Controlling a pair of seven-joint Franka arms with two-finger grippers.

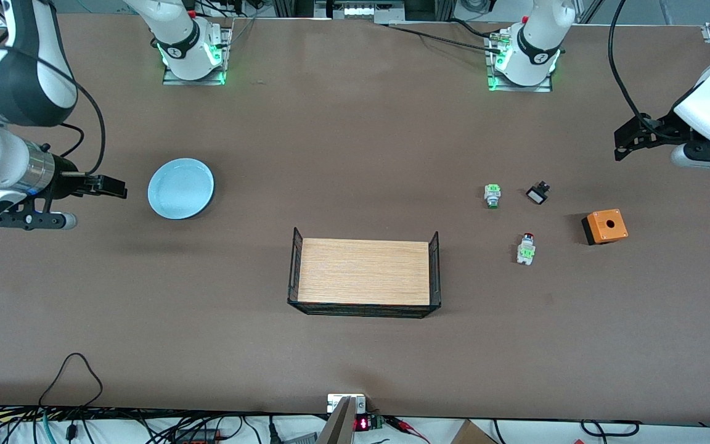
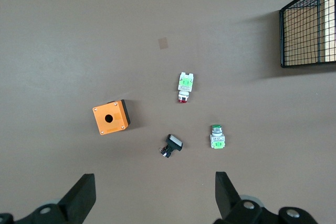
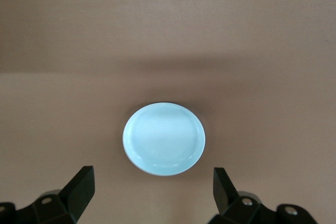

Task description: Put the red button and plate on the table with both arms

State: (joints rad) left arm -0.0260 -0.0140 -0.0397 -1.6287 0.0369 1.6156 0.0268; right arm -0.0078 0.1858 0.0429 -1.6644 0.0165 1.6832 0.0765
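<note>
We see the red button (image 1: 526, 248), a small whitish switch part with a bright green block and a red cap, lying on its side on the large flat brown table (image 1: 355, 364), toward the left arm's end and clear of everything around it. Just farther from the front camera lie a similar small part with a green tip (image 1: 492, 195) and a small black-and-white switch piece (image 1: 538, 193); an orange box with a round hole (image 1: 604, 226) sits beside the red button, closer to the table's end. In the middle of the table we find a wooden tray with black wire ends (image 1: 364, 271).

The round pale-blue shallow plate (image 1: 180, 188) rests flat on the table toward the right arm's end, with bare tabletop all around it.

The left gripper (image 2: 155, 195) hangs in the air over the table near the orange box, its fingers spread wide and holding nothing. The right gripper (image 3: 152, 190) hovers over the tabletop just beside the plate, fingers likewise wide apart and empty.
</note>
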